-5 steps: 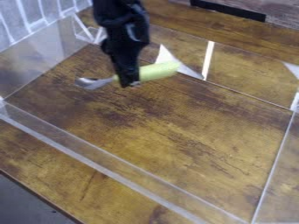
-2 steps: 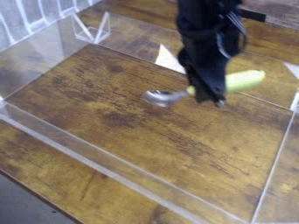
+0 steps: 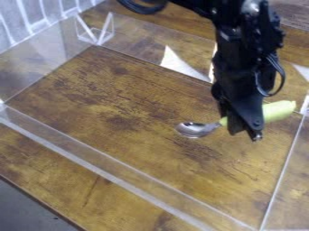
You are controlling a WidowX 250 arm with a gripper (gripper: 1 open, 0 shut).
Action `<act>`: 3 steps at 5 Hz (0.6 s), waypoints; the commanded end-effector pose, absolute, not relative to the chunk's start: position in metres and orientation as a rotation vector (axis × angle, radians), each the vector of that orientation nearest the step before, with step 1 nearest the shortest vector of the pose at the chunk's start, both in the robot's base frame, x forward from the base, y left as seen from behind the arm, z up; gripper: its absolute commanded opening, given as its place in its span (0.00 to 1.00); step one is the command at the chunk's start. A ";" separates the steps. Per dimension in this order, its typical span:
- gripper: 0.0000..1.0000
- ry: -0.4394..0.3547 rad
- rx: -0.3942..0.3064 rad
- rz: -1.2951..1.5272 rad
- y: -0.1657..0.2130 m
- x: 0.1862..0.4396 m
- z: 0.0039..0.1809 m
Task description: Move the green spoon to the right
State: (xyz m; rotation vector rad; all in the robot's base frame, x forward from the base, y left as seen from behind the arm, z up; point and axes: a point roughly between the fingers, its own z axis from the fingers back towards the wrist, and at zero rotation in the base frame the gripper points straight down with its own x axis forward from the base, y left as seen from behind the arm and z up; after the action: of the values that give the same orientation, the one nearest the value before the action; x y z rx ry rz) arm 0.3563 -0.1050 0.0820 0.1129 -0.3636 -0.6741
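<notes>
One green spoon (image 3: 276,111) crosses beneath the gripper (image 3: 245,132), bowl to one side, clenched in its downward-pointing fingers.

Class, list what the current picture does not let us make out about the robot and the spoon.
- Gripper tips: dark and blurred in the camera view, so their grip is unclear.
- Middle of the spoon's handle: behind the gripper.
- Upper arm: cut off by the top edge.
- Gap between spoon and table: cannot be judged from this single angle.
</notes>
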 end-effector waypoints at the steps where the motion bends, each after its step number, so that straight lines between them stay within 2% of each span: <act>1: 0.00 -0.448 0.118 -0.531 -0.081 0.382 0.107; 2: 0.00 -0.436 0.105 -0.450 -0.065 0.397 0.098; 3: 0.00 -0.398 0.080 -0.423 -0.060 0.406 0.082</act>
State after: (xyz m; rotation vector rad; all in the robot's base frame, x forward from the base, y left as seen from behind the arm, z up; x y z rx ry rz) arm 0.3942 -0.0652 0.0564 0.0722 -0.3224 -0.4439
